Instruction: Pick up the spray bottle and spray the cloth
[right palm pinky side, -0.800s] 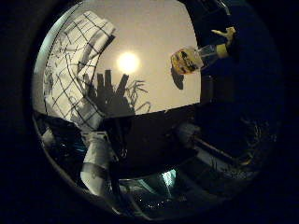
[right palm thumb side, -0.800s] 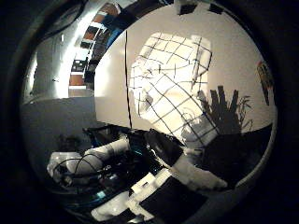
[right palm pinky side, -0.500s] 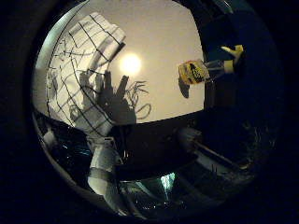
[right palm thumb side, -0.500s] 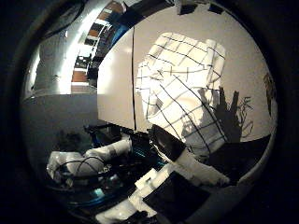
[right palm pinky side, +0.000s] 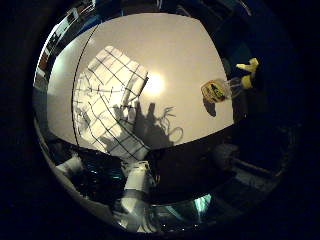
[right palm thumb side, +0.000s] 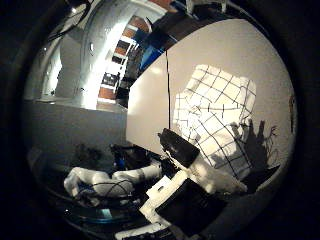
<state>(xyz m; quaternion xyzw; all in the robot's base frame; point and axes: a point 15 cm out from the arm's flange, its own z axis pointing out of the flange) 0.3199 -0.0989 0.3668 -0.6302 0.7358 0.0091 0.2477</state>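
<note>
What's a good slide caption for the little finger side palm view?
Palm view over the table: checked cloth lies crumpled, spray bottle upright, apart from it.

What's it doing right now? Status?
Hand open, holding nothing. Bottle standing on table, apart from cloth. Nothing between.

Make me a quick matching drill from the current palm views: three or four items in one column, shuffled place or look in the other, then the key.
Items
1. spray bottle
2. cloth
3. table
4. robot hand

Descriptions
A. white with a dark grid pattern, crumpled
B. plain pale surface that carries the other things
C. standing upright near the table's edge, yellow trigger head, apart from the cloth
D. white and black parts, above the table, casting a shadow onto the cloth's edge

Pairs: 1-C, 2-A, 3-B, 4-D
</note>
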